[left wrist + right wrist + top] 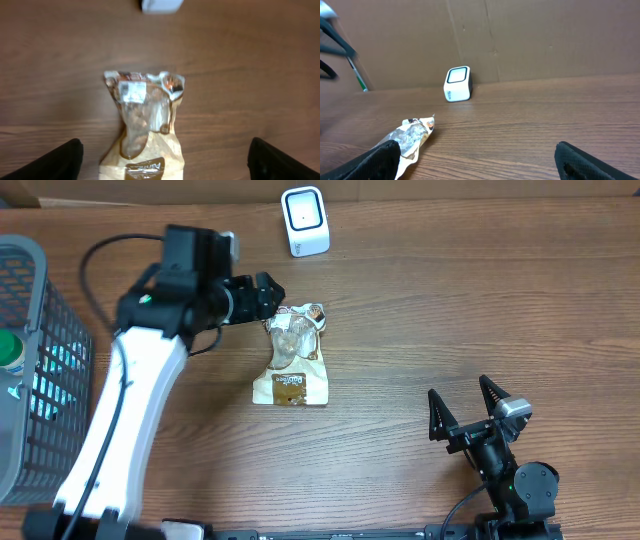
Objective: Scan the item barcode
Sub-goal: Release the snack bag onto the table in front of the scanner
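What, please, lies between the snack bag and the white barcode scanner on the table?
Nothing does: only bare wooden table separates the snack bag from the barcode scanner, as the overhead view shows most clearly.

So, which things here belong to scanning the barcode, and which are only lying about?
For the job: snack bag; white barcode scanner; left gripper, open beside the bag.
Lying about: grey wire basket; green-capped item inside it; right gripper, open, far from the bag.
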Robot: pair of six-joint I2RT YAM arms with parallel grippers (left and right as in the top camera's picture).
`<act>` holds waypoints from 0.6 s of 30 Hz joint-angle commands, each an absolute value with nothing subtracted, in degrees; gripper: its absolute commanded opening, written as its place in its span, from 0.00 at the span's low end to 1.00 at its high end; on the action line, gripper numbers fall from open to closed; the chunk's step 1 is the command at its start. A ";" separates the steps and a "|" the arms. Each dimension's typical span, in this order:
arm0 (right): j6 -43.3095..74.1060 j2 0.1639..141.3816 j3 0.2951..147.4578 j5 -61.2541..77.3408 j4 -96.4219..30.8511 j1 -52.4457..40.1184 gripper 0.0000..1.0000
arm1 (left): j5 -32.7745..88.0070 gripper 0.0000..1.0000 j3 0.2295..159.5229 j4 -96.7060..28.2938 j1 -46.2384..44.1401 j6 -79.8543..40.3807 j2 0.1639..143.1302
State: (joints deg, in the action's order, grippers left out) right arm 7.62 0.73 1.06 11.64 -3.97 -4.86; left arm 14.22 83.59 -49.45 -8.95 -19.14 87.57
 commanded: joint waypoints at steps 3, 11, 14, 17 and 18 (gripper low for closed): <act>7.42 0.16 0.45 11.64 -3.66 -4.54 1.00 | 12.69 0.95 84.23 -50.09 -2.70 -15.18 77.93; 7.42 0.16 0.45 11.64 -3.66 -4.54 1.00 | 6.66 1.00 101.43 -59.77 15.84 -11.60 74.94; 7.42 0.16 0.45 11.64 -3.66 -4.54 1.00 | 0.30 1.00 103.70 -59.42 25.02 -14.57 75.20; 7.42 0.16 0.45 11.64 -3.66 -4.54 1.00 | -0.10 1.00 103.66 -60.23 33.26 -19.92 76.27; 7.42 0.16 0.45 11.64 -3.66 -4.54 1.00 | 0.01 1.00 103.66 -60.66 35.88 -21.32 77.12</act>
State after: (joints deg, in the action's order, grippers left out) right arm 7.62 0.73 1.06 11.62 -3.97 -4.86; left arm 3.95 103.04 -59.53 28.73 -15.73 75.24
